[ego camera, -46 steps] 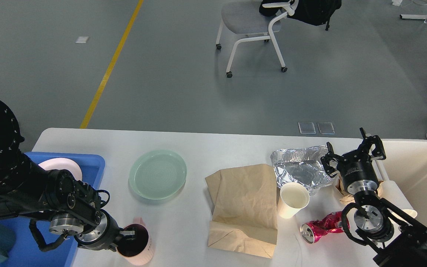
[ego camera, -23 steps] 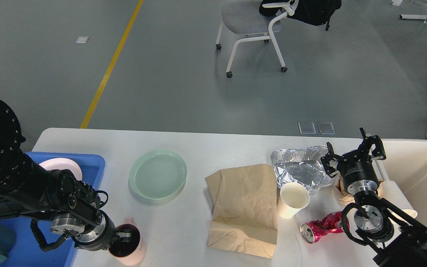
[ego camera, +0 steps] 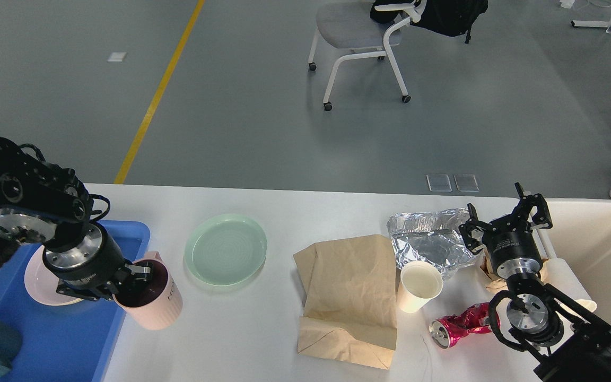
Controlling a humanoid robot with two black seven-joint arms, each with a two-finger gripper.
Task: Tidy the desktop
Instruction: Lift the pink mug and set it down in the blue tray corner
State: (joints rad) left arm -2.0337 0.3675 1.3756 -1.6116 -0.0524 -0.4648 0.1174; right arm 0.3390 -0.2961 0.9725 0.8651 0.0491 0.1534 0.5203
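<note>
Bright, even overhead light; soft shadows, sharp focus, mild foil glare.

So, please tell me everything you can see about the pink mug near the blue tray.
The pink mug looks like ribbed ceramic or plastic, pale pink outside and dark inside, with small lettering on its side. It hangs roughly upright, tilted a little, at the right edge of the blue tray. The left gripper grips its rim, one finger inside. It is lifted off the desktop.

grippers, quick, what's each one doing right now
Left gripper: closed on the rim of the pink mug, one finger inside.
Right gripper: open, holding nothing, to the right of the foil.
</note>
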